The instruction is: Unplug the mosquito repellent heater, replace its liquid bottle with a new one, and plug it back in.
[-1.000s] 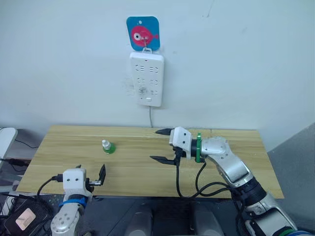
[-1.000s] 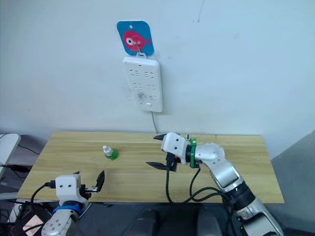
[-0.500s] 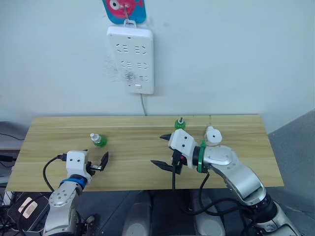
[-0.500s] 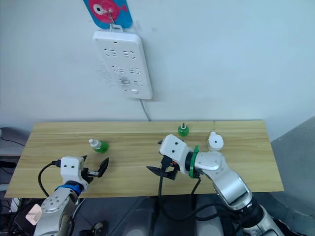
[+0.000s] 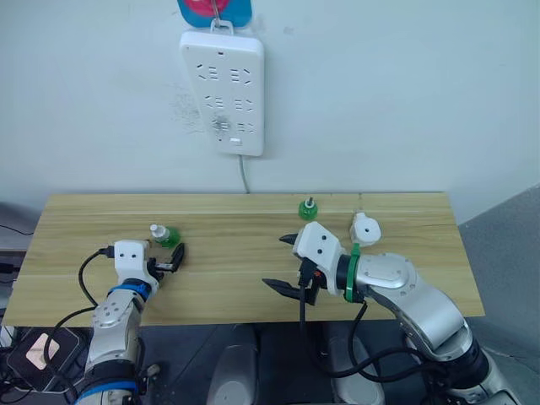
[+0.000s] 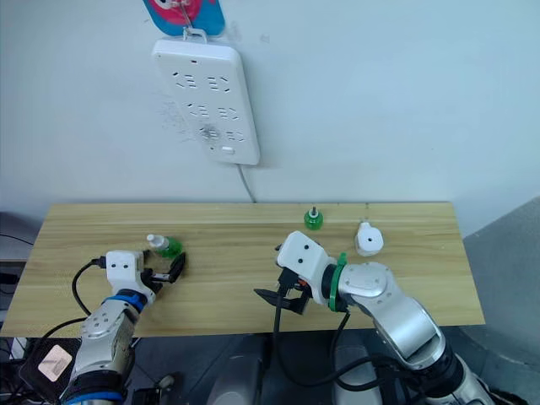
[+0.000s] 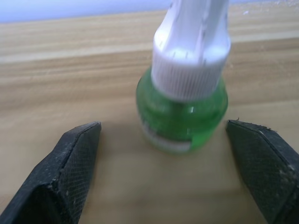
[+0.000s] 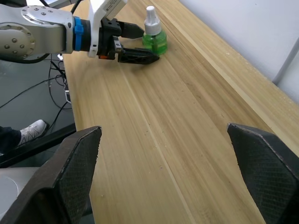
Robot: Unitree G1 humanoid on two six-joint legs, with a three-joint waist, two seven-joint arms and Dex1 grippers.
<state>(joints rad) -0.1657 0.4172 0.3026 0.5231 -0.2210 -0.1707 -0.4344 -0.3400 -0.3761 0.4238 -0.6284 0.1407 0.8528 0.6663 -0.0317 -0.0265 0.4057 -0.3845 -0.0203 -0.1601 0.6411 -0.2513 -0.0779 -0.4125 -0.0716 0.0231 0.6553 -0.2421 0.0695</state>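
Observation:
The white mosquito repellent heater (image 5: 364, 229) lies on the wooden table (image 5: 228, 287) at the back right, away from the wall power strip (image 5: 224, 80). To its left stands a green liquid bottle (image 5: 308, 209) with a bare wick. A second green bottle with a white cap (image 7: 187, 93) stands at the left. My left gripper (image 5: 171, 258) is open just short of the capped bottle (image 5: 160, 236), its fingers (image 7: 60, 182) to either side. My right gripper (image 5: 287, 263) hangs open over the table's middle front, holding nothing.
The power strip hangs from a blue and pink hook plate (image 6: 181, 10), and its cord (image 5: 245, 177) drops behind the table. Dark cables (image 8: 60, 84) and a shoe lie on the floor off the table's left end.
The camera has shifted and tilted down. My left gripper has moved forward to the capped bottle. The right gripper has come down a little and turned.

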